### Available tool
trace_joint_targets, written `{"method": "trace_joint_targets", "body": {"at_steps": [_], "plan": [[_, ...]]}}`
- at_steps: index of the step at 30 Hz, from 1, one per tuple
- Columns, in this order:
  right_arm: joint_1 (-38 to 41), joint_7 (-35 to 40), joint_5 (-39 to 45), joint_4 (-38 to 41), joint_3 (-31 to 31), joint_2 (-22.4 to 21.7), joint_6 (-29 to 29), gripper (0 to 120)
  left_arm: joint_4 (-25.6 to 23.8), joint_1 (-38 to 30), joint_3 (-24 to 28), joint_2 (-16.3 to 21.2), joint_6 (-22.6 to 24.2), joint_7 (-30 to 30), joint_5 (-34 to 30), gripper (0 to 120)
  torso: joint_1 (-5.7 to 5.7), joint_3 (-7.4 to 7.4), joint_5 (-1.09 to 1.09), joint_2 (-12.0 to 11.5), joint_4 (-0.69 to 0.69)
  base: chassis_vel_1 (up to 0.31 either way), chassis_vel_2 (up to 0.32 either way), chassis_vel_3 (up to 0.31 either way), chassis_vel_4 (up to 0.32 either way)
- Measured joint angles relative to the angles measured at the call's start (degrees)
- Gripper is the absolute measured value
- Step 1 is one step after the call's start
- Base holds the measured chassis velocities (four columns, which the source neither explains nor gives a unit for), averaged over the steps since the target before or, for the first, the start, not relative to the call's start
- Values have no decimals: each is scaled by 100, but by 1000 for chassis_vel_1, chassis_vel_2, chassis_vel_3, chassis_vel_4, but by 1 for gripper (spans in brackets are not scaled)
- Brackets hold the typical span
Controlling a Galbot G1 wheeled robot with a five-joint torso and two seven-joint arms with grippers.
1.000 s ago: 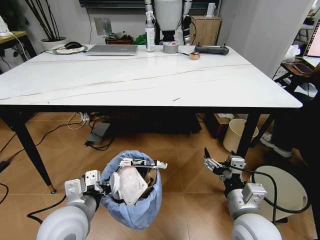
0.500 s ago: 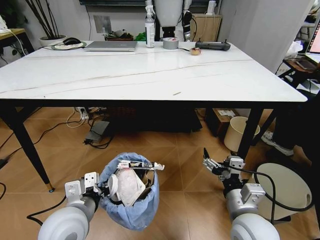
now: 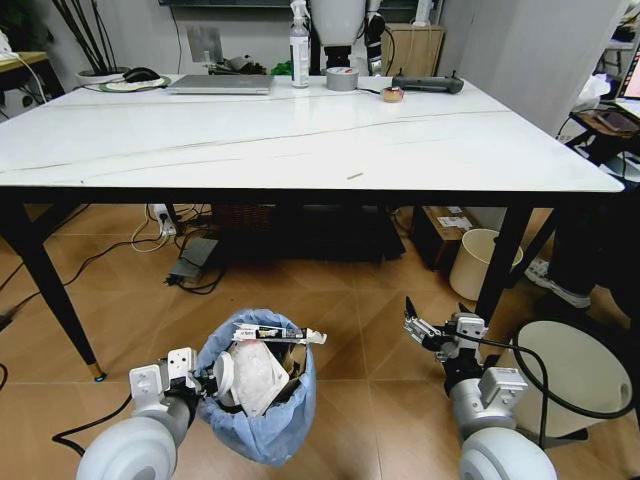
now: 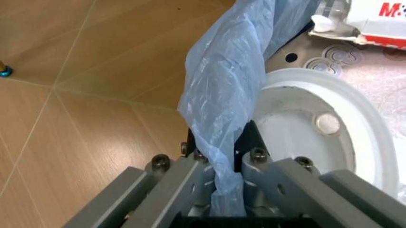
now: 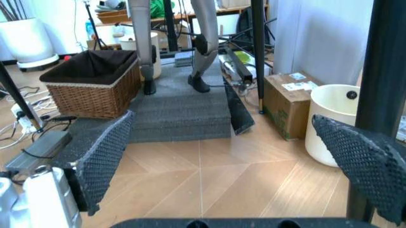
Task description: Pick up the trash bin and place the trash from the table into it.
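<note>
The trash bin [image 3: 262, 428], lined with a crinkly light-blue bag, hangs just above the floor in front of the table [image 3: 300, 130]. My left gripper [image 3: 205, 382] is shut on its rim. In the left wrist view the left gripper [image 4: 219, 161] pinches the blue bag [image 4: 228, 90] at the bin's edge. Inside lie white crumpled trash [image 3: 255, 375] and a red-and-white wrapper [image 3: 275, 334]. A tiny scrap [image 3: 352, 176] lies near the table's front edge. My right gripper [image 3: 415, 325] hovers open and empty low on the right, and it shows as the right gripper [image 5: 231, 156] over bare floor.
A laptop [image 3: 220, 84], spray bottle [image 3: 300, 45] and tape roll [image 3: 342, 78] sit at the table's far edge. A cream bucket [image 3: 472, 262] stands by the right table leg and a bigger white bin [image 3: 575, 370] beside my right arm. Under the table are a wicker basket [image 5: 95, 80] and a cardboard box [image 5: 288, 102].
The whole head view has shifted a little, so the camera moved. The left gripper keeps its hold on the bin's rim and the right gripper stays open.
</note>
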Motion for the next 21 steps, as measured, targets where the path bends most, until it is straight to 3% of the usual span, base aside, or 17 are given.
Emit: {"method": "trace_joint_targets", "body": {"at_steps": [21], "plan": [[33, -9, 5, -3, 14, -40, 2, 100, 677, -74, 8, -104, 0, 408, 383, 0, -76, -379, 0, -454, 0, 0, 0, 0, 0]]}}
